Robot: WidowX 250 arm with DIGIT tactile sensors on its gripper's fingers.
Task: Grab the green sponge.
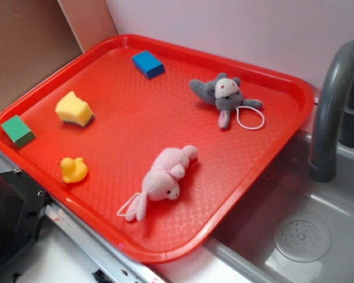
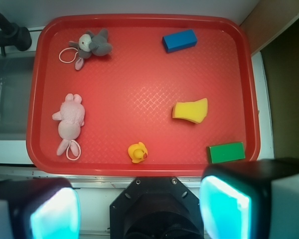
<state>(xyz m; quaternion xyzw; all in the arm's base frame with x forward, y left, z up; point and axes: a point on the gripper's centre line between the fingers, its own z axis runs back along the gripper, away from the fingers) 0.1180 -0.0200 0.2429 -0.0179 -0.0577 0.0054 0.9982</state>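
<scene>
1. Exterior view: I see the green sponge (image 1: 17, 131) lying flat in the near-left corner of the red tray (image 1: 165, 250), just beside its raised rim.
2. The yellow sponge (image 1: 75, 109) lies near it; the rubber duck (image 1: 73, 170) is also close by. The blue block (image 1: 148, 63), grey plush (image 1: 222, 96) and pink plush (image 1: 166, 180) lie well apart from it.
3. Nothing rests on or against the green sponge; a grey sink (image 1: 318, 236) and faucet (image 1: 333, 100) flank the tray's right side.
4. Wrist view: the green sponge (image 2: 226, 152) lies in the tray's (image 2: 139, 21) lower-right corner, open tray to its left.
5. My gripper (image 2: 139, 206) hangs high over the tray's near edge, jaws spread wide, holding nothing.
</scene>
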